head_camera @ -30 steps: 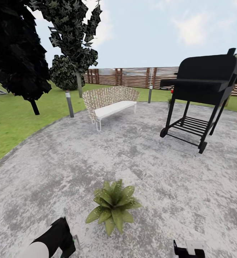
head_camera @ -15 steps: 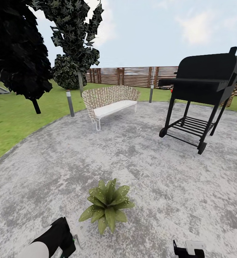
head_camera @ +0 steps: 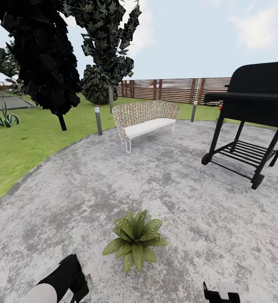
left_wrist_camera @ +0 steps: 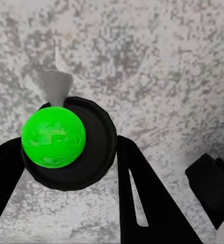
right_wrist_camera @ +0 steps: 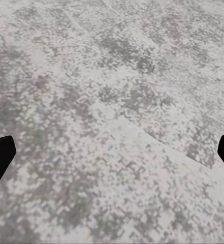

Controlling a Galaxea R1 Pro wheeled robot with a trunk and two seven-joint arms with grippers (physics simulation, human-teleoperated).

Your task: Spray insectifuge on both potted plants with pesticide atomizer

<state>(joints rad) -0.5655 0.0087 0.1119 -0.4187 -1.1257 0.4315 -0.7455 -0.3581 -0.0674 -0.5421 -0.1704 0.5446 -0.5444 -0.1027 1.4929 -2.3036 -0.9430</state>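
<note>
One potted plant (head_camera: 135,242), a low rosette of broad green leaves, stands on the round grey paving (head_camera: 176,202) just ahead of me. Fine whitish specks of insectifuge (head_camera: 149,227) dot its leaves. In the left wrist view the pesticide atomizer (left_wrist_camera: 53,134) shows its bright green cap, black collar and whitish nozzle, and my left gripper (left_wrist_camera: 71,162) is shut on it, held low at the plant's left. My right gripper (right_wrist_camera: 112,157) hangs open over bare paving, its dark fingertips (right_wrist_camera: 0,152) wide apart. The second potted plant is out of view.
A black wheeled grill (head_camera: 256,105) stands at the right and a wicker bench (head_camera: 145,120) straight ahead. A grey bollard lamp (head_camera: 98,120) marks the paving's edge. Lawn (head_camera: 21,143), dark trees (head_camera: 46,59), a striped agave (head_camera: 4,118) and the slat fence (head_camera: 176,89) lie beyond.
The whole head view has shifted: the camera turned left, bringing the agave and more lawn into the picture. The plant and both arms keep about the same places in it.
</note>
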